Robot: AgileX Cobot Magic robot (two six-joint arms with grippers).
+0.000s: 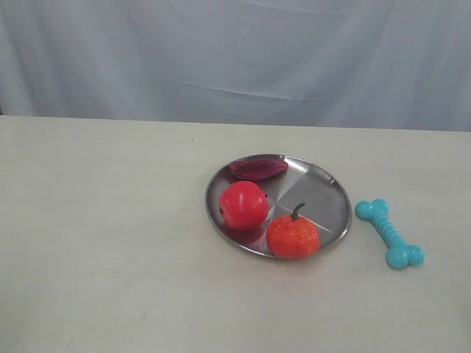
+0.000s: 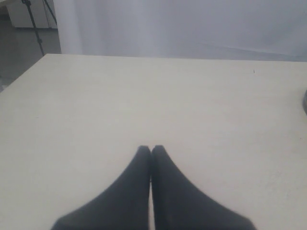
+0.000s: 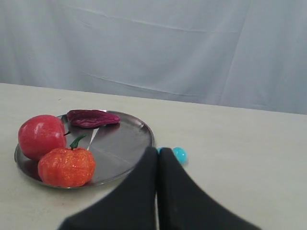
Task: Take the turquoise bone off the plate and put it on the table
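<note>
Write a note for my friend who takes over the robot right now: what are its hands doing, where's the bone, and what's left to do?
Left hand: shut, empty, over bare table.
Right hand: shut, empty, facing the plate.
Bone: lying on the table, right of the plate in the exterior view, not touching it.
Plate: holds an apple, an orange fruit and a purple piece.
Done: bone is off the plate and on the table.
Left: nothing, it seems.
</note>
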